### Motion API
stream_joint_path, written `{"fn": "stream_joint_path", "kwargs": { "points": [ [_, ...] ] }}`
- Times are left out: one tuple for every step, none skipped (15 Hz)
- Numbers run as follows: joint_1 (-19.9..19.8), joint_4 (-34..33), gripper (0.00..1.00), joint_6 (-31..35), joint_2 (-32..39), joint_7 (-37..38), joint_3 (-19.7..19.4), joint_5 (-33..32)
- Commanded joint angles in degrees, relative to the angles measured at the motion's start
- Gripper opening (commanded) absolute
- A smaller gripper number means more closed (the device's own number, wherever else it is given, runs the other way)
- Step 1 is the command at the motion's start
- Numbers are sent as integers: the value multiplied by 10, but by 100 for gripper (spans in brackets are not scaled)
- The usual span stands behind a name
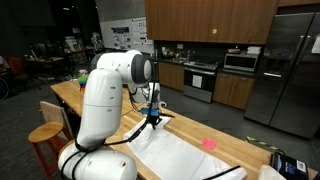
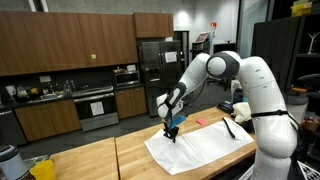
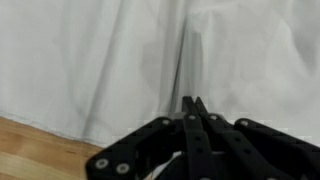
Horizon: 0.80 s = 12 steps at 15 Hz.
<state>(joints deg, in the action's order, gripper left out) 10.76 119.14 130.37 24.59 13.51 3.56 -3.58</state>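
Observation:
A white cloth (image 1: 190, 155) lies spread on the wooden counter (image 1: 245, 150) and shows in both exterior views (image 2: 205, 145). My gripper (image 2: 172, 136) is at the cloth's corner near the counter's middle (image 1: 151, 121). In the wrist view the black fingers (image 3: 192, 102) are pressed together, and a raised crease of the cloth (image 3: 100, 60) runs away from their tips. The fingers seem to pinch that fold. The wood of the counter (image 3: 30, 150) shows beside the cloth's edge.
A small pink item (image 1: 209, 143) lies on the counter beyond the cloth (image 2: 197, 122). A black device (image 1: 288, 165) sits at the counter's end. A wooden stool (image 1: 45, 135) stands beside the counter. Kitchen cabinets, an oven and a steel fridge (image 1: 285, 70) are behind.

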Motion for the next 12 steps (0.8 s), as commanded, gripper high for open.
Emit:
{"fn": "stream_joint_path", "kwargs": {
  "points": [
    [19,9,0,-6,-38,16,-6,-42],
    [25,4,0,-4,-42,16,-4,-59],
    [28,-3,0,-2,-43,9,1,-67],
    [30,-16,0,1,-37,-5,10,-69],
    [35,-31,0,8,-28,-16,18,-72],
    [38,-49,0,5,-17,-34,29,-67],
    [44,-66,0,3,-7,-46,37,-68],
    [47,-83,0,0,2,-62,46,-64],
    [52,-98,0,0,12,-78,55,-63],
    [54,-116,0,-1,24,-101,68,-54],
    [56,-135,0,-4,37,-120,76,-50],
    [60,-152,0,-9,49,-139,85,-49]
  ]
}}
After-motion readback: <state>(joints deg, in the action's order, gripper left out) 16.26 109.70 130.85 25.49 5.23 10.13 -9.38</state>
